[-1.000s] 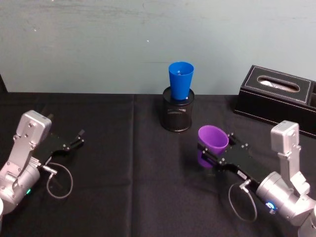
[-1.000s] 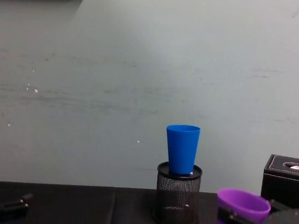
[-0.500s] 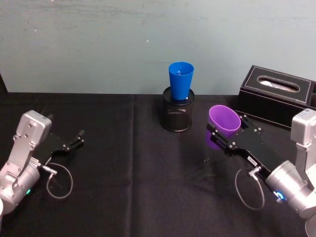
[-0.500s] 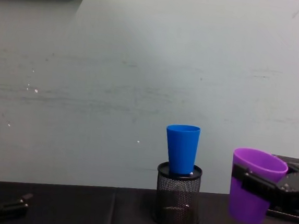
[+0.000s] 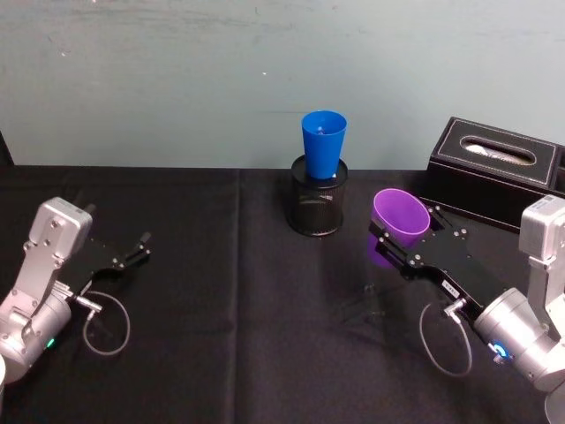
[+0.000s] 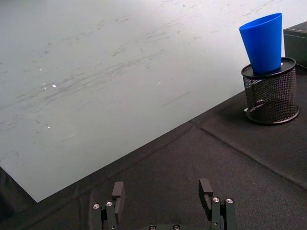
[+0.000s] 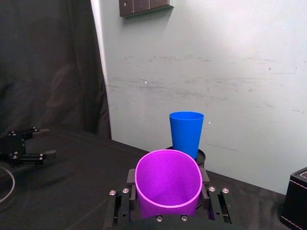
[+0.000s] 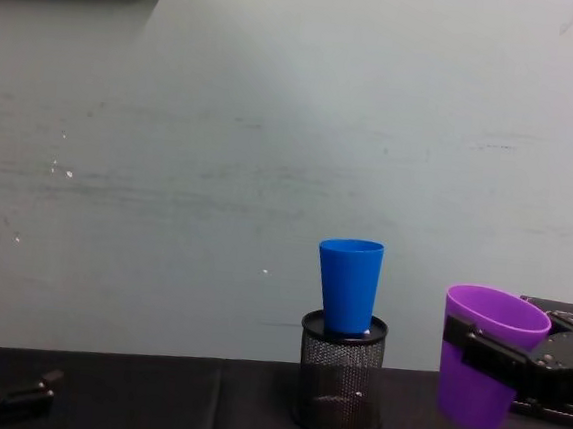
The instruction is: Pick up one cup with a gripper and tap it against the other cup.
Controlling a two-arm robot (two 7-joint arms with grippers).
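1. Head view: the right gripper [image 5: 406, 228] held the purple cup [image 5: 399, 216] clamped between its fingers. A second earlier the cup sat low on the black cloth [image 5: 221, 291]; it was now raised off the cloth and closer to the blue cup [image 5: 323, 141], which stood on the mesh holder [image 5: 318, 208] beyond the fingertips.
2. Left wrist view: the left gripper [image 6: 161, 191] rested with its fingers spread wide, the blue cup well beyond them.
3. Right wrist view: the purple cup's open mouth faced the camera, with a finger pressed on either side of it. The blue cup stood straight ahead.
4. Chest view: the purple cup hung tilted and clear of the blue cup, much as it did half a second before.
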